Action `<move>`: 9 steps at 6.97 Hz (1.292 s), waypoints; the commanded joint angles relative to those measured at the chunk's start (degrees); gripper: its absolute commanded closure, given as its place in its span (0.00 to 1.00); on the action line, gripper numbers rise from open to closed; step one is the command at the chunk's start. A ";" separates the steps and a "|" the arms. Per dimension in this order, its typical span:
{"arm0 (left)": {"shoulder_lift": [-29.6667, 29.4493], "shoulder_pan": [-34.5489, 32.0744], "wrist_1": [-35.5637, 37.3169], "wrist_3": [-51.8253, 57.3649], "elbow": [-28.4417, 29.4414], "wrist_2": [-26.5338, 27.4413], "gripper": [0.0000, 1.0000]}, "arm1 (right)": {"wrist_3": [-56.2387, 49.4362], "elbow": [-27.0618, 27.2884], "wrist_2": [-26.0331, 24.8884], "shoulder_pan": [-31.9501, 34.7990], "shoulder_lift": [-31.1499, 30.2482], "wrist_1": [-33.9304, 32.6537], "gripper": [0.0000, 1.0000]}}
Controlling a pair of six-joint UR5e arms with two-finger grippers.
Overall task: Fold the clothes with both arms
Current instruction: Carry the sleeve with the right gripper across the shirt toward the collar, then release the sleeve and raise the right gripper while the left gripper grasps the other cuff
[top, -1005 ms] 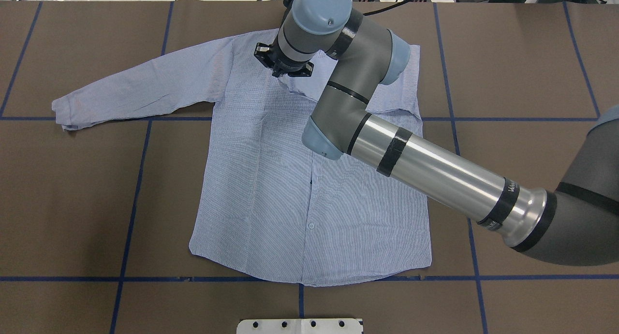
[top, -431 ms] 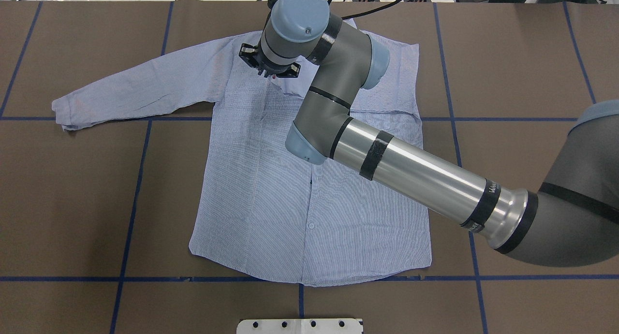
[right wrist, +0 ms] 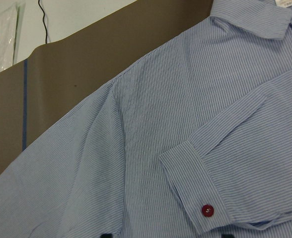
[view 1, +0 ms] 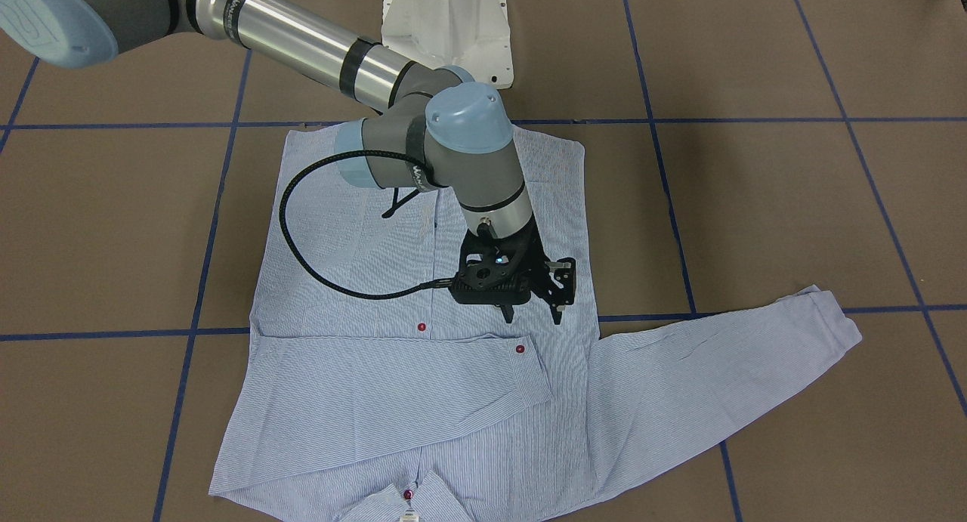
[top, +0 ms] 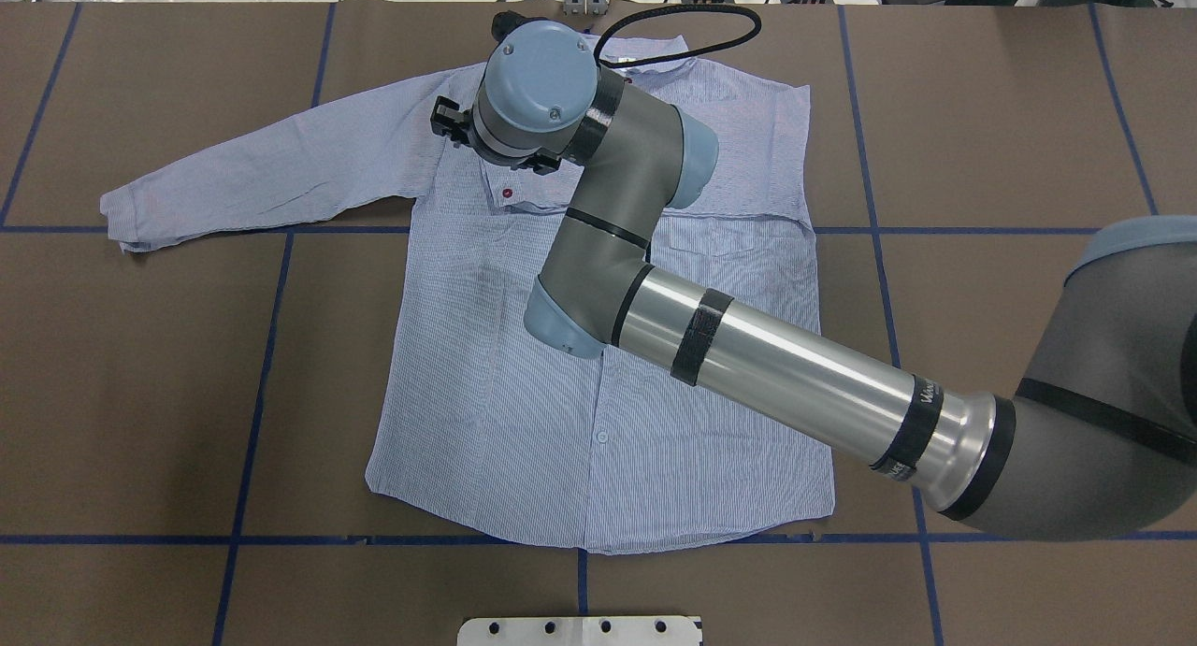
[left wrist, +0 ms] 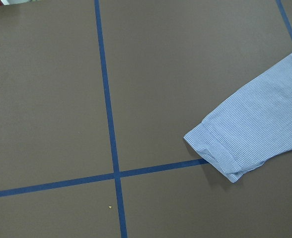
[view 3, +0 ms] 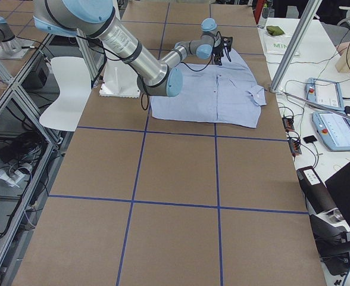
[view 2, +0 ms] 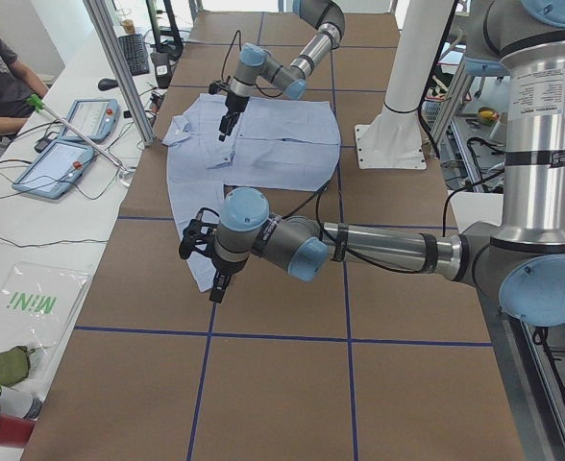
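Looking from the front: we find the shirt (view 1: 363, 235) flat and front up on the table (view 1: 755, 205). The folded sleeve (view 1: 393, 401) crosses the chest, which we judge to be the first fold. The outstretched sleeve (view 1: 725, 371) lies out sideways.
Front, end effector: the right gripper (view 1: 532, 314) hangs just above the chest, jaws apart and holding nothing.
Overhead: the right arm (top: 767, 366) reaches across the shirt, its wrist hiding most of the gripper.
Left end: the left gripper (view 2: 210, 279) hovers near the outstretched sleeve's end. It is fully open, and we judge it placed to take that sleeve.
Right end: too distant to add anything.
Left wrist: the outstretched cuff (left wrist: 220, 153) touches a blue tape line (left wrist: 109, 124); no fingers show.
Right wrist: the folded cuff (right wrist: 190, 198) lies flat below the collar (right wrist: 255, 20).
Containers: none seen.
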 commanded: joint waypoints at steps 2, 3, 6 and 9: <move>-1.34 6.79 -3.00 -14.69 3.51 -0.17 0.01 | 1.91 16.56 1.58 2.59 -14.15 -0.06 0.01; -2.91 9.27 -8.59 -20.49 7.62 -0.25 0.01 | 1.81 22.39 5.25 4.52 -19.81 -0.50 0.01; -7.99 17.27 -27.07 -38.61 20.72 -0.08 0.15 | 1.11 32.37 17.48 12.16 -31.19 -0.33 0.01; -13.91 20.10 -27.36 -40.58 27.87 0.10 0.31 | -5.11 33.96 17.94 13.68 -36.12 -0.50 0.01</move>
